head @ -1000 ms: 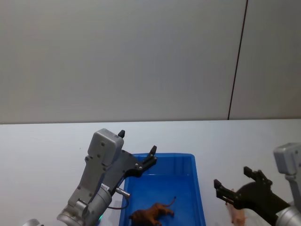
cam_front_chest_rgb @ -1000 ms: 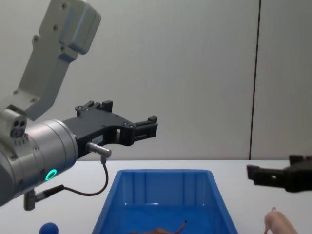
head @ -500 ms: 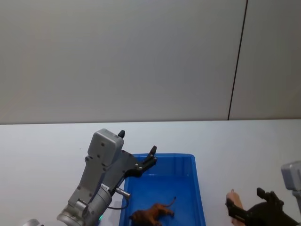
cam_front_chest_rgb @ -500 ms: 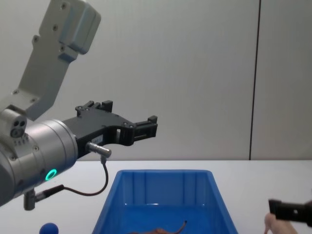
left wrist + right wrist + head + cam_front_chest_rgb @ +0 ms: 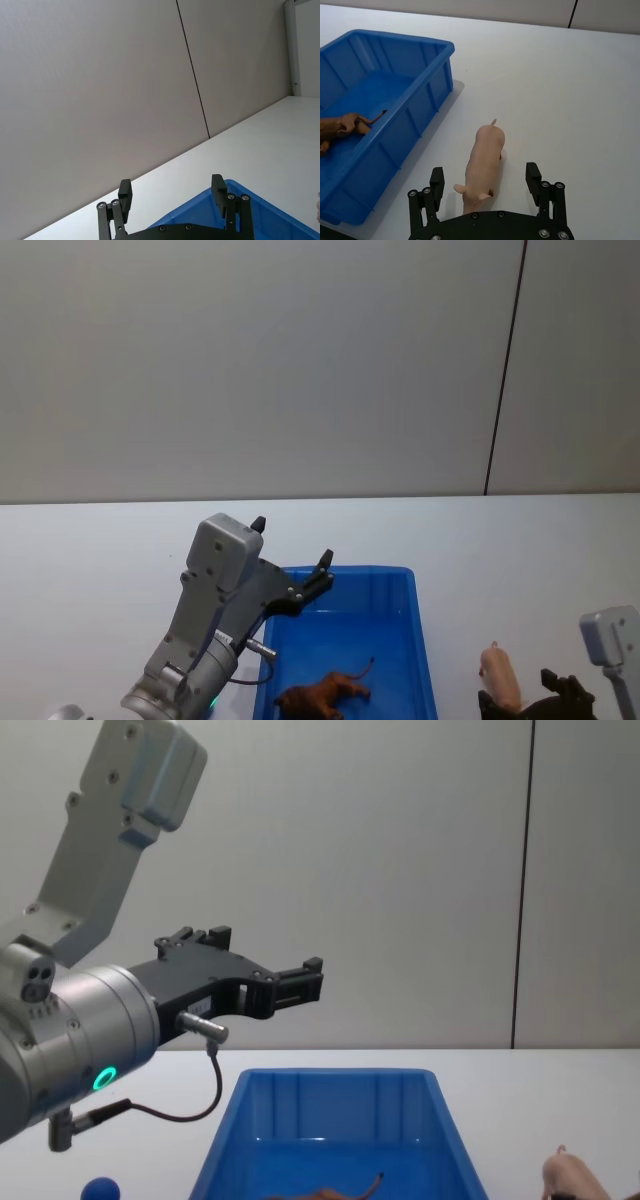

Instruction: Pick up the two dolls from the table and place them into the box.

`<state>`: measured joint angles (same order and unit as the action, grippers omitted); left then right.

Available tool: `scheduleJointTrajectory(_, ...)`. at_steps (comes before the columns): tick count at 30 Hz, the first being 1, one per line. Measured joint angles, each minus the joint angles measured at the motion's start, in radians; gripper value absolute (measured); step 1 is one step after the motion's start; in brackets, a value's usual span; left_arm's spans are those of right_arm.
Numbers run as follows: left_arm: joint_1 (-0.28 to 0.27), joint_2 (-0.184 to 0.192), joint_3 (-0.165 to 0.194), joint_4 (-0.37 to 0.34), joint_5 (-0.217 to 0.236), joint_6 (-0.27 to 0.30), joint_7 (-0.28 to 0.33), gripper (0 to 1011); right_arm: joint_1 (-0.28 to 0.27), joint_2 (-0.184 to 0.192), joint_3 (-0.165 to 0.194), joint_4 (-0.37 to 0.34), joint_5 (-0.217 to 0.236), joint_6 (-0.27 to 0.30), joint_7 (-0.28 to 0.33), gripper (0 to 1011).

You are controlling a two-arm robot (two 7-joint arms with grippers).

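Note:
The pale pink doll (image 5: pixel 485 161) lies on the white table (image 5: pixel 570 90) just right of the blue box (image 5: pixel 445 48). My right gripper (image 5: pixel 485 179) is open, one finger on each side of the doll's near end, with gaps on both sides. In the head view the pink doll (image 5: pixel 498 675) lies at the lower right with the right gripper (image 5: pixel 518 696) low over it. The reddish-brown doll (image 5: pixel 325 695) lies inside the box (image 5: pixel 345 569). My left gripper (image 5: pixel 292 543) hangs open and empty above the box's far left corner, as the left wrist view also shows for this gripper (image 5: pixel 171 189).
A small blue ball (image 5: pixel 100 1188) lies on the table left of the box (image 5: pixel 330 1075). Bare white table stretches beyond and to the right of the box. A plain grey wall stands behind the table.
My right gripper has dropped and drawn back toward me, leaving the chest view, and now straddles the pink doll's near end. The left arm and both dolls have stayed put.

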<state>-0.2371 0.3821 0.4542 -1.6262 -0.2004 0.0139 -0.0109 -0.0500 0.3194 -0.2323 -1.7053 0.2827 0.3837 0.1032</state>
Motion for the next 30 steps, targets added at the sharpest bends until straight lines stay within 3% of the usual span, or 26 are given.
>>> scheduleJointTrajectory(4, 0.000, 0.000, 0.000, 0.000, 0.000, 0.000, 0.000, 1001, 0.010, -0.009, -0.005, 0.021, -0.009, 0.003, 0.003, 984)
scheduleJointTrajectory(9, 0.000, 0.000, 0.000, 0.000, 0.000, 0.000, 0.000, 1001, 0.024, -0.022, -0.010, 0.045, -0.018, 0.006, 0.005, 878)
scheduleJointTrajectory(21, 0.000, 0.000, 0.000, 0.000, 0.000, 0.000, 0.000, 1001, 0.052, -0.040, -0.012, 0.082, -0.036, -0.002, 0.004, 517)
scheduleJointTrajectory(24, 0.000, 0.000, 0.000, 0.000, 0.000, 0.000, 0.000, 1001, 0.059, -0.043, -0.012, 0.084, -0.044, -0.014, 0.003, 383)
scheduleJointTrajectory(30, 0.000, 0.000, 0.000, 0.000, 0.000, 0.000, 0.000, 1001, 0.069, -0.046, -0.010, 0.078, -0.054, -0.037, 0.002, 362)
